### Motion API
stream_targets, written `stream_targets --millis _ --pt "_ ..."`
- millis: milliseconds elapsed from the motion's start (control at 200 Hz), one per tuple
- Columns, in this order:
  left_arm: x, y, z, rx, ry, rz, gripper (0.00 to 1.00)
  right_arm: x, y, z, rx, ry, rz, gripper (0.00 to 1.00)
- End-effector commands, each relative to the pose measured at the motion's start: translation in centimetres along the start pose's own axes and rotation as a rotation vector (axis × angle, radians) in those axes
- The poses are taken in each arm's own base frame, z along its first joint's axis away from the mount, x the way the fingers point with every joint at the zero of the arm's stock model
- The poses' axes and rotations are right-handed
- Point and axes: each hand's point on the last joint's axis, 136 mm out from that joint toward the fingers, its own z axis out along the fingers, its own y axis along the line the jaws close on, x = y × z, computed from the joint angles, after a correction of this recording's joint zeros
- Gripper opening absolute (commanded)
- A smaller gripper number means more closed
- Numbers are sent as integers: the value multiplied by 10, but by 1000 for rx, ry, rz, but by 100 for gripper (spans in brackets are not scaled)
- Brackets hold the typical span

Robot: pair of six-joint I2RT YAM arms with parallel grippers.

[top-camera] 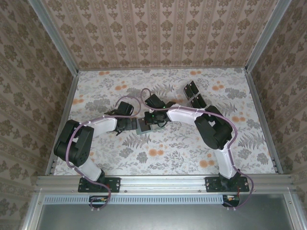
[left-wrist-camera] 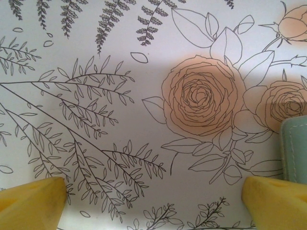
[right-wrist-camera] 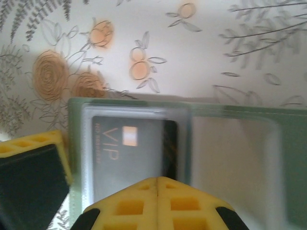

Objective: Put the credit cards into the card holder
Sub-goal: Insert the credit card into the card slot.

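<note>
Floral tablecloth (right-wrist-camera: 201,57), open sage-green card holder (right-wrist-camera: 240,112) with dark VIP card (right-wrist-camera: 129,158) inside.
Right gripper (right-wrist-camera: 158,184) pressed together above card; left gripper (left-wrist-camera: 153,196) spread wide.

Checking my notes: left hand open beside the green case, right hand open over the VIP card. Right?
No: the right hand is shut over the VIP card, as the right wrist view shows. The left hand is open beside the green case.

A robot test cell: aluminium frame (top-camera: 163,183), wallpapered panels (top-camera: 158,33) around a floral counter (top-camera: 168,155), two arms (top-camera: 213,127) bolted at 6 o'clock.
</note>
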Motion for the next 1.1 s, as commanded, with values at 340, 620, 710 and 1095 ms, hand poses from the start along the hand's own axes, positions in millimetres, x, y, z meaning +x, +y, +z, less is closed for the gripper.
stream_targets --millis 340,620,710,1095 --pt "9 3 15 -19 25 15 100 2 -25 6 69 14 1 0" --pt "11 3 18 -20 30 16 100 7 -11 16 56 47 -33 0" --pt "11 3 19 -21 31 16 100 9 -6 18 48 54 -43 0" --pt "13 3 21 -19 36 17 100 14 14 21 -10 73 -40 0"
